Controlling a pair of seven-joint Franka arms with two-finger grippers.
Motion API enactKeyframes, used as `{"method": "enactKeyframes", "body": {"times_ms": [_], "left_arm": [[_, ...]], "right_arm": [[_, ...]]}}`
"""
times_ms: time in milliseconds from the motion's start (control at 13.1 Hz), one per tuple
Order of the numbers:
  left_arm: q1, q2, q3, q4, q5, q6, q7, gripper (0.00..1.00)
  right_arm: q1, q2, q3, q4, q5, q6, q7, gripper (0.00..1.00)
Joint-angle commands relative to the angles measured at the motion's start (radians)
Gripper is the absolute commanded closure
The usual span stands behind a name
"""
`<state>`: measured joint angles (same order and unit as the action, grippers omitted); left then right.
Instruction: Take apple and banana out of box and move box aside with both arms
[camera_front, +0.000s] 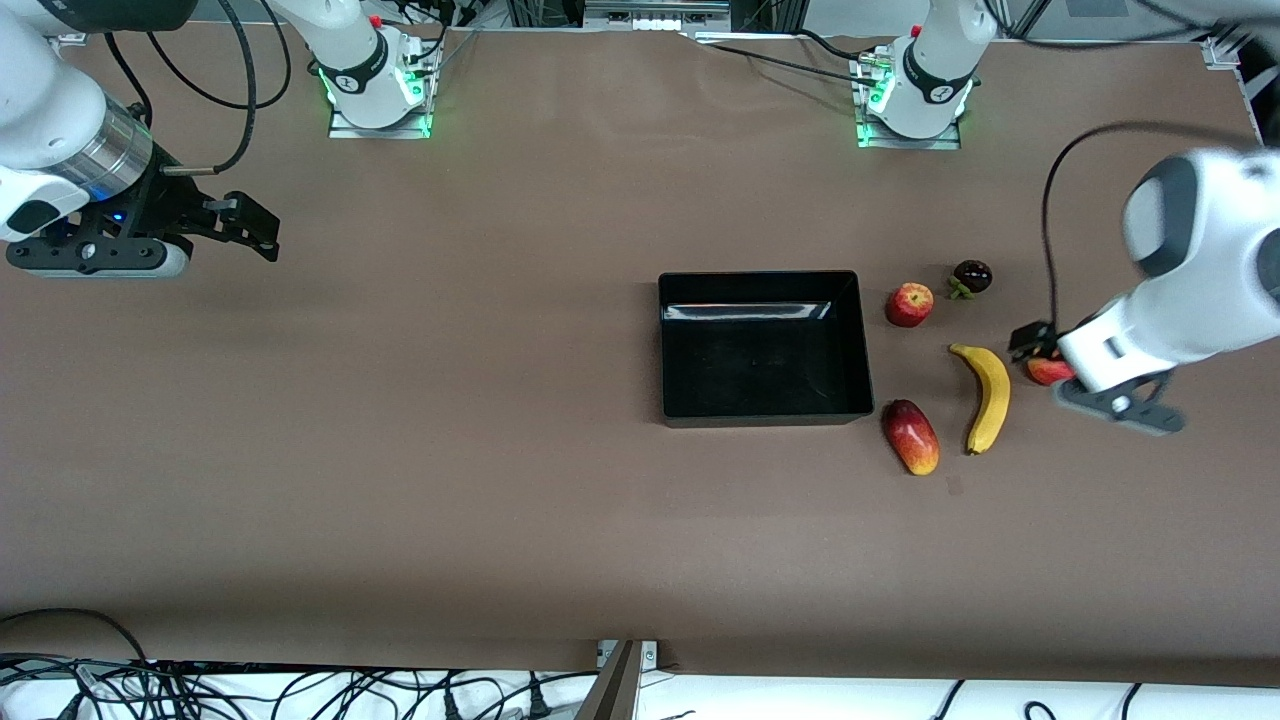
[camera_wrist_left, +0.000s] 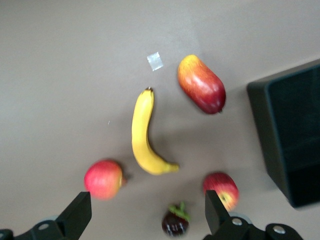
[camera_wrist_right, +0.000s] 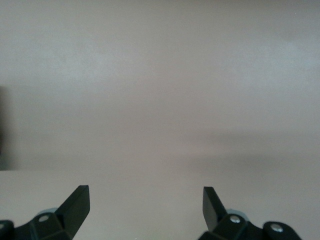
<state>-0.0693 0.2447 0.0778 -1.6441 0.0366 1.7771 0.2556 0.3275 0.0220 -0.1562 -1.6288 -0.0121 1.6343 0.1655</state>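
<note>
Front view: the box (camera_front: 762, 345) sits empty in the middle of the desk. The apple (camera_front: 909, 304) and the banana (camera_front: 985, 397) both lie on the desk beside it, toward the left arm's end. The apple is farther from the camera than the banana. A mango (camera_front: 911, 436) and a dark fruit (camera_front: 972, 276) lie close by. The left tool (camera_front: 1035, 345) hangs over a pinkish-red fruit (camera_front: 1047, 371) next to the banana. The right tool (camera_front: 245, 225) waits well apart, over bare desk at the right arm's end.

Left wrist view: the left tool (camera_wrist_left: 145, 215) is spread wide and carries nothing. Banana (camera_wrist_left: 145, 135), apple (camera_wrist_left: 221, 190) and a corner of the box (camera_wrist_left: 290, 135) show below it.

Right wrist view: the right tool (camera_wrist_right: 145, 205) is also wide and empty over plain desk (camera_wrist_right: 160, 90).

Only the box seems left to move. It looks stiff, light and glossy, so probably slippery. Each tool pinching one thin wall at either end should hold it level.
</note>
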Motion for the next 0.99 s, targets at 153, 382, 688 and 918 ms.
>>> {"method": "enactKeyframes", "body": {"times_ms": [153, 382, 688, 918], "left_arm": [[0.014, -0.116, -0.061, 0.073, 0.019, -0.177, -0.180, 0.00], [0.055, -0.194, -0.128, 0.067, 0.040, -0.194, -0.193, 0.00], [0.098, -0.228, -0.133, 0.064, 0.031, -0.185, -0.185, 0.00], [0.101, -0.231, -0.131, 0.066, 0.026, -0.186, -0.185, 0.00]], "right_arm": [[-0.012, 0.006, 0.010, 0.017, -0.011, -0.008, -0.014, 0.00], [-0.012, 0.006, 0.010, 0.017, -0.014, -0.011, -0.014, 0.00], [-0.012, 0.006, 0.010, 0.017, -0.014, -0.013, -0.014, 0.00], [-0.012, 0.006, 0.010, 0.017, -0.014, -0.013, -0.014, 0.00]]}}
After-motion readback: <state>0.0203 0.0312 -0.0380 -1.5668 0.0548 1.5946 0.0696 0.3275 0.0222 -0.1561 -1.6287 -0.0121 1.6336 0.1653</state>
